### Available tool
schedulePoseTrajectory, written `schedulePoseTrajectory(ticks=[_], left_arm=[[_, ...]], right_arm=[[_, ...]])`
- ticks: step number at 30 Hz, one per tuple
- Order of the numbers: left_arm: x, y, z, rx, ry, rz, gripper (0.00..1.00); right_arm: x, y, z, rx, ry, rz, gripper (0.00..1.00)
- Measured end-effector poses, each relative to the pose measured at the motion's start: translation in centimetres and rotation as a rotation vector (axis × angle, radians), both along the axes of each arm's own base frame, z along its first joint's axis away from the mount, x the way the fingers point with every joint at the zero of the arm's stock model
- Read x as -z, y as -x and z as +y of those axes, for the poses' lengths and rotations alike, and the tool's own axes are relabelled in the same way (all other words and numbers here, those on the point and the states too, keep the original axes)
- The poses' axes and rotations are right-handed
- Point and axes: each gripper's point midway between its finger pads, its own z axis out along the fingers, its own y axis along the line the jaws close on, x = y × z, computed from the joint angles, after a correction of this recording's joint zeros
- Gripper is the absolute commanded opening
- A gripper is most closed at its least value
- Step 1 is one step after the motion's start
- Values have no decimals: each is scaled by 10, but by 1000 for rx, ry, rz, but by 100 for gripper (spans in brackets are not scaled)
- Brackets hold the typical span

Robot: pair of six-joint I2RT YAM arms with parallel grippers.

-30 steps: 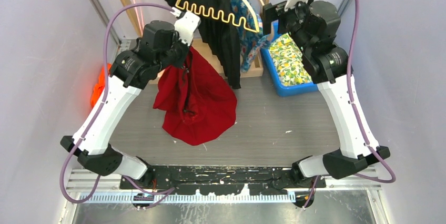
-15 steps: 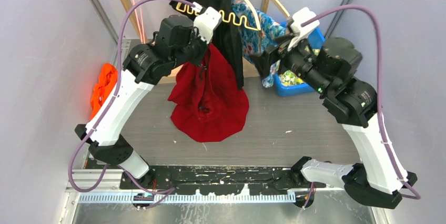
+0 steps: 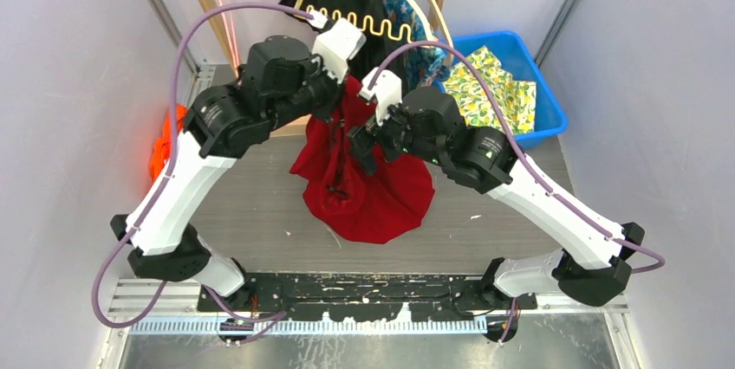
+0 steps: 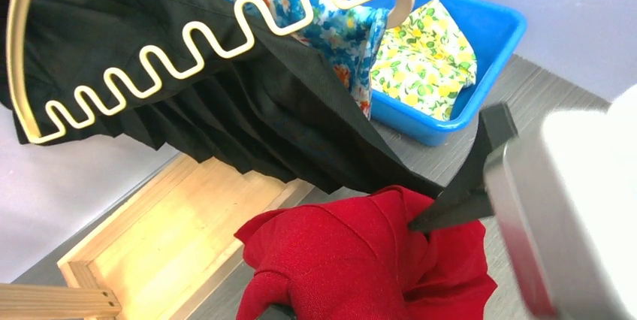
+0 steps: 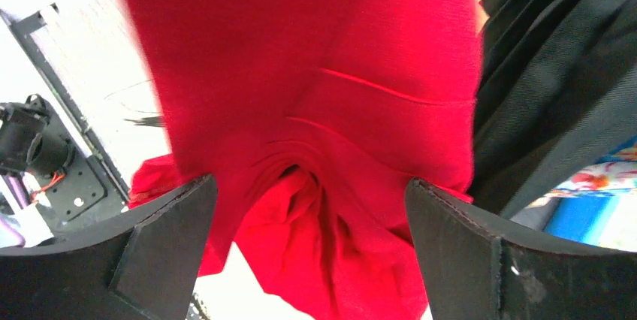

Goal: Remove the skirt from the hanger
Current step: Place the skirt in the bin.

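We see the left gripper (image 4: 424, 221) only as far as its fingertips, buried in the red skirt (image 4: 338, 267); the hanger (image 3: 364, 22) loses its hook at the top edge

The red skirt (image 3: 364, 191) is soft, matt cloth in loose folds. At the upper left of the left wrist view, the hanger (image 4: 161, 61) looks smooth, cream and faintly glossy, over pleated black cloth (image 4: 248, 110). The blue bin (image 3: 548, 96) is shiny plastic. The table (image 3: 260, 204) is matt, finely ribbed grey, and the tray (image 4: 188, 237) is pale bare wood.
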Motion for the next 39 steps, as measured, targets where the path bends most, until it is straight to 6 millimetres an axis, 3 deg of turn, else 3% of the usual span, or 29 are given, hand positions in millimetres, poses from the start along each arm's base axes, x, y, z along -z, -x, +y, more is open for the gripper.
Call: schedulePoseTrajectory(ticks=[12, 16, 22, 23, 25, 26, 27, 32, 36, 39], left_arm=[[-40, 39, 31, 41, 119, -40, 0], [-45, 48, 34, 61, 141, -37, 0], [-42, 53, 35, 81, 137, -23, 0], [-41, 54, 35, 83, 132, -18, 0], [-39, 55, 36, 82, 126, -13, 0], [-38, 55, 36, 82, 124, -11, 0], [-37, 55, 37, 82, 120, -8, 0], [-32, 57, 38, 80, 114, -3, 2], [-10, 59, 43, 73, 107, 9, 34], [35, 62, 58, 2, 69, 58, 58]], right_arm=[[-38, -17, -10, 45, -34, -207, 100], [-39, -22, 10, -26, -42, -257, 100], [-19, -25, 54, -183, -42, -260, 99], [-15, -24, 60, -208, -41, -253, 93], [-8, -22, 68, -247, -40, -243, 62], [-6, -21, 70, -260, -40, -241, 22], [-4, -19, 72, -270, -42, -232, 3], [-2, -19, 71, -261, -40, -219, 0], [4, -22, 63, -223, -17, -209, 0], [14, -22, 54, -199, 23, -182, 0]])
